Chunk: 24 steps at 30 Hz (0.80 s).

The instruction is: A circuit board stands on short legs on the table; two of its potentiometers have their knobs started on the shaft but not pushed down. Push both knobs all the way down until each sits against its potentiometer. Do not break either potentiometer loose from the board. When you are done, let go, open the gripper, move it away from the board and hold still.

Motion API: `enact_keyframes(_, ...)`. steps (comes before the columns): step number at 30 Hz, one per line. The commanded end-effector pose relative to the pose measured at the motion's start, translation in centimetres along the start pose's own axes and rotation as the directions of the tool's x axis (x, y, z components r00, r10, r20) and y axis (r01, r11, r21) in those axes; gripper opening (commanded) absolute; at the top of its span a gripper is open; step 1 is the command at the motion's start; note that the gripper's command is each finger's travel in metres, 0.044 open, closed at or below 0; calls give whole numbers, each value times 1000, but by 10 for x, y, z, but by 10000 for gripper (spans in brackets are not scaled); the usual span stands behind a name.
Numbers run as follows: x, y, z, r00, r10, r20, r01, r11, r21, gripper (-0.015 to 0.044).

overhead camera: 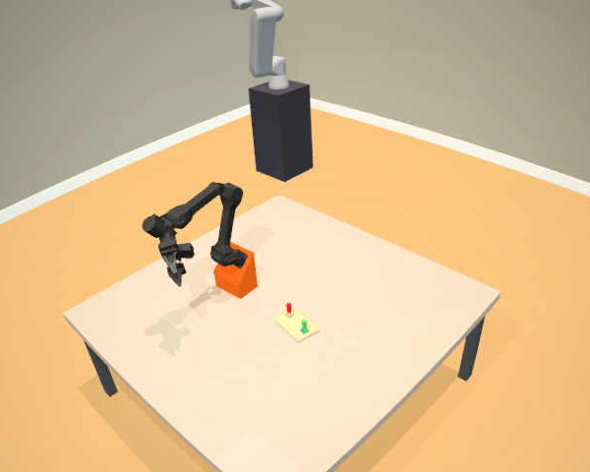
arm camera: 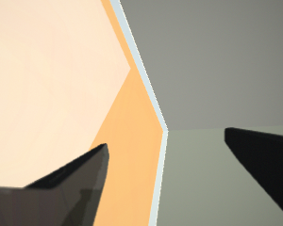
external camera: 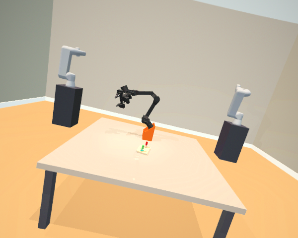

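A pale yellow circuit board (overhead camera: 290,325) (external camera: 146,152) stands on the table in front of the arm's orange base. A red knob (overhead camera: 288,307) (external camera: 146,143) stands upright at its side nearer the base. A green knob (overhead camera: 304,324) (external camera: 142,147) stands upright near the opposite side, above a teal potentiometer (overhead camera: 304,330). The height of each knob on its shaft is too small to tell. My gripper (overhead camera: 176,276) (external camera: 117,101) (arm camera: 165,141) is open and empty, high above the table and well to one side of the board. The board is not in the wrist view.
The arm's orange base (overhead camera: 239,276) (external camera: 148,133) stands on the table (overhead camera: 386,315) (external camera: 105,163) close behind the board. Grey arms on dark pedestals (overhead camera: 282,132) (external camera: 67,106) (external camera: 231,142) stand away from the table.
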<state>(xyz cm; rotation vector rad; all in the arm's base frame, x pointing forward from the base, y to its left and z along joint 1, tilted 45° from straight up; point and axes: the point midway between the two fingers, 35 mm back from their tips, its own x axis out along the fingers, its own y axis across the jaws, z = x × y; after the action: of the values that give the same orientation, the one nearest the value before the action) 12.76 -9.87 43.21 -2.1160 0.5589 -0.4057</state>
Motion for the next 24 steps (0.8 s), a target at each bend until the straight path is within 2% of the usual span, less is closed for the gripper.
enact_keyframes(1, 0, 0, 0, 1000, 1, 1, -1, 1000, 6, 374)
enact_keyframes(8, 14, 17, -5, 999, 34, 34, -40, 975, 216, 190)
enact_keyframes(15, 33, 37, -6, 993, 85, 82, -112, 896, 429, 6)
enact_keyframes(24, 62, 66, 4, 971, 164, 174, -238, 725, 646, 0)
